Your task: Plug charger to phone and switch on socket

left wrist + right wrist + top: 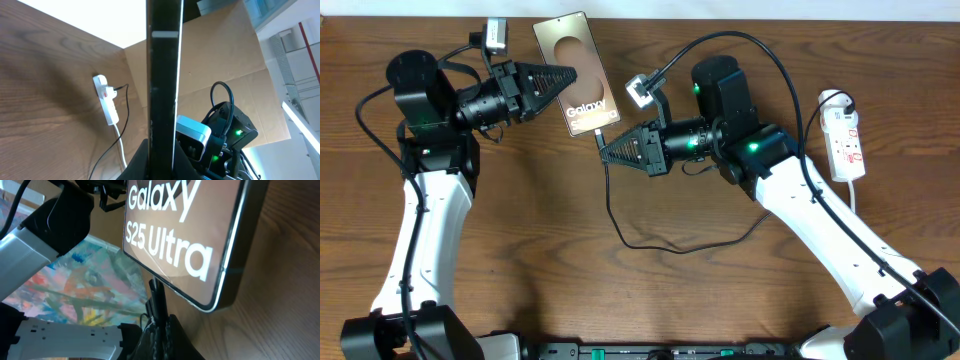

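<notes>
Step in hand: judged to be mating the charger's plug to the phone's bottom edge; switching on the socket is not yet done.
Charger (609,195): thin black cable lying in a loose loop on the table (520,250), rising to the right gripper.
Right gripper (603,150): clenched on the plug end of the charger, aimed up at the phone just beyond it.
Plug (158,297): in the right wrist view it stands straight out of the gripper and meets the phone's lower edge; I cannot tell whether it is seated.
Phone (572,60): screen up, lettered end towards the plug, clamped by one long side.
Left gripper (570,78): grasping the phone; its wrist view shows the phone edge-on between the fingers.
Socket (845,140): white strip lying flat at the far right, well apart from both grippers, untouched.
Doing it well: keep the left hold rigid so the phone cannot yield, line the plug square to the edge, and push along the plug's own axis only. The slack loop looks ample, so the cable should not tug.
Risk: a skewed plug would likely slide off the edge.
Containers: none on the table. The nearest to one are the strip's outlets; a white plug sits at its far end, and whether its switch is on cannot be read.
</notes>
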Robot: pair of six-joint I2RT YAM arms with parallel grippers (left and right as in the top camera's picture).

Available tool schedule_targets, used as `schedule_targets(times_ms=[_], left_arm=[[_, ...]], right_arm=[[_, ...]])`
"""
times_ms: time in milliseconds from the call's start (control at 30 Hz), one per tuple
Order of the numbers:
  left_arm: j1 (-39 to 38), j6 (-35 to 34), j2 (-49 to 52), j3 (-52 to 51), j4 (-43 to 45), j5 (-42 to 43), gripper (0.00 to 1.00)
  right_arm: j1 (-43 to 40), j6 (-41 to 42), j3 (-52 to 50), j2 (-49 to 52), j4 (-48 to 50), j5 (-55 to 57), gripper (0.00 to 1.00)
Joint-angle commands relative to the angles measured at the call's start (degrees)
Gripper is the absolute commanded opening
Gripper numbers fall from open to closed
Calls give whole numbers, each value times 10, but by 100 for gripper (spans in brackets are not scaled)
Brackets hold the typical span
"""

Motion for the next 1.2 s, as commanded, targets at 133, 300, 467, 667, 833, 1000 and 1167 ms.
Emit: schedule_targets(times_ms=[133,300,467,667,833,1000,1167], left_arm=[[-1,4,-7,16,5,29,7],[-1,4,-7,16,5,29,7],[-1,4,-7,16,5,27,7],[-1,4,-7,16,5,27,7],[-1,3,-7,16,19,27,7],[-1,3,-7,16,22,27,7],[-1,2,-7,16,22,27,7]], right_arm=[[-3,-6,0,2,12,9,3],[-3,-6,0,2,12,9,1],[-3,-19,0,2,10,-30,1],[-4,-21,0,2,9,-35,1],[-4,-21,0,2,-3,-36,1],[-3,-21,0,2,-4,-36,1],[-3,-21,0,2,-3,-36,1]])
